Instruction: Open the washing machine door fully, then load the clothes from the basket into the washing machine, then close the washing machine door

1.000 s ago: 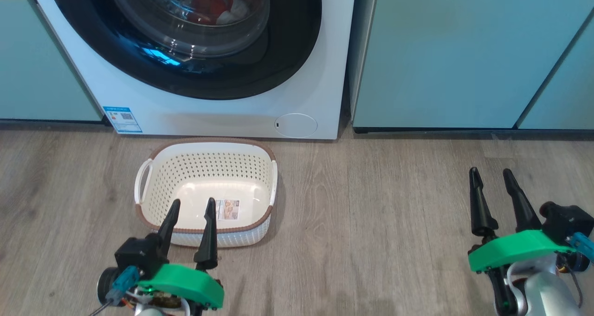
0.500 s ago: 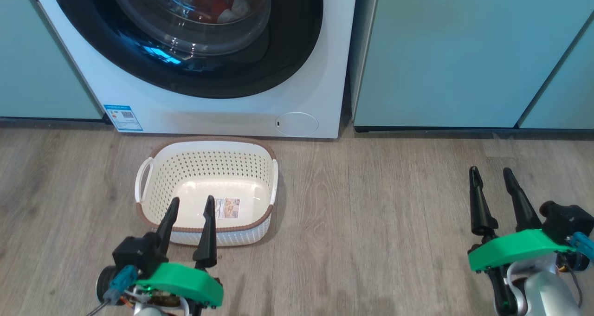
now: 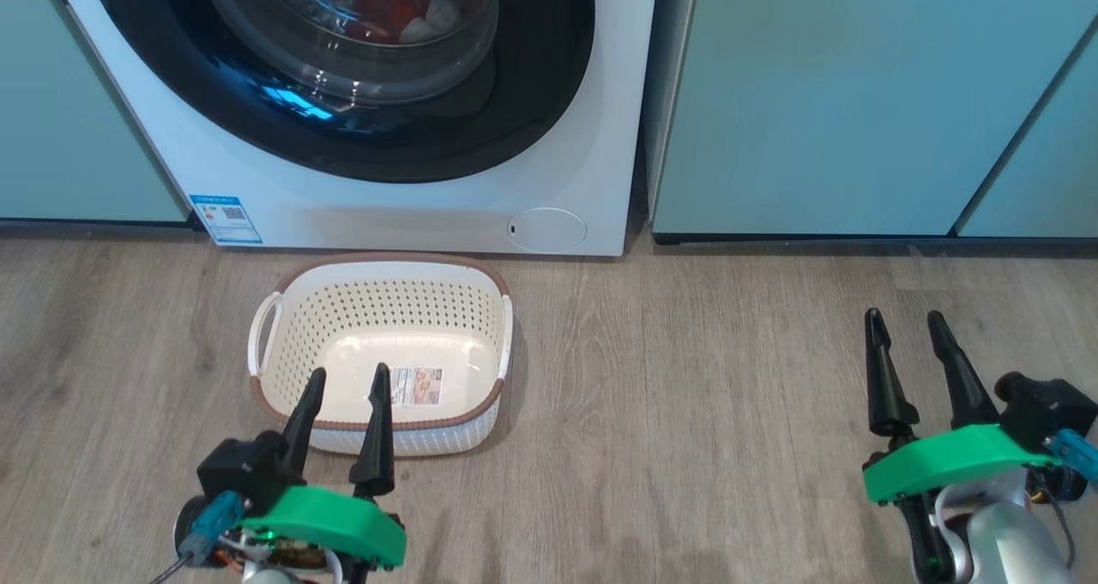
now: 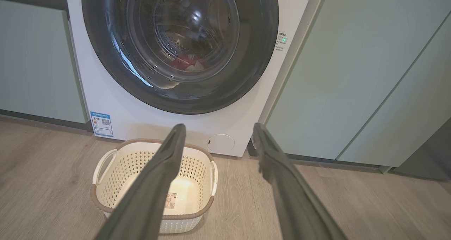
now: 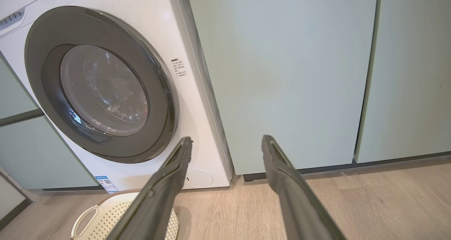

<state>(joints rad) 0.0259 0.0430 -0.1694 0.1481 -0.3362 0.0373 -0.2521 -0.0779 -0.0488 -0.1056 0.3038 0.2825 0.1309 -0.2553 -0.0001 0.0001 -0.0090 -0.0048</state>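
Wooden floor (image 3: 686,412) at mid frame carries the empty basket (image 3: 386,260). The clothes (image 3: 386,1) lie behind the shut washing machine door (image 3: 532,95), upper left. Left gripper (image 3: 349,371) and right gripper (image 3: 903,315) gape wide, holding nothing. The task looks finished.

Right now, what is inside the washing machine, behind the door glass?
Through the washing machine door, the clothes lie low inside: red fabric with some white. Its black rim and glare hide the rest.
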